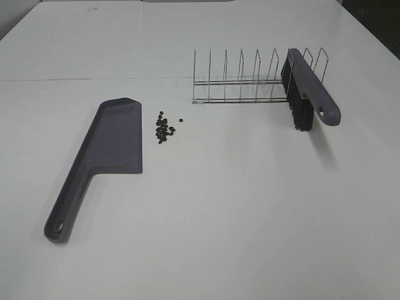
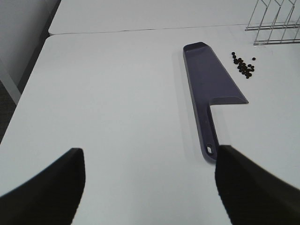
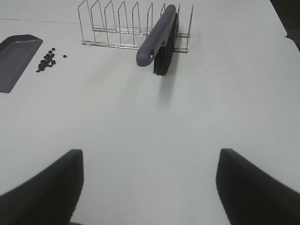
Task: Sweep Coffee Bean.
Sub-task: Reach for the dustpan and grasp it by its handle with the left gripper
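On the white worktop point(image 1: 250, 219), the coffee bean point(image 1: 164, 127) pile is lying just beside the long edge of the grey-purple dustpan point(image 1: 112, 147), not inside it. The brush point(image 1: 310, 94) is resting in the wire rack point(image 1: 240, 81), untouched. The left fingers point(image 2: 47, 192) and the right fingers point(image 3: 47, 187) are standing wide open, holding nothing. I judge that the sweeping is not yet starting: taking both tools and gathering is all waiting.

dark brown coffee beans point(image 1: 164, 127), grey-purple dustpan point(image 1: 109, 147), white table point(image 1: 250, 206).
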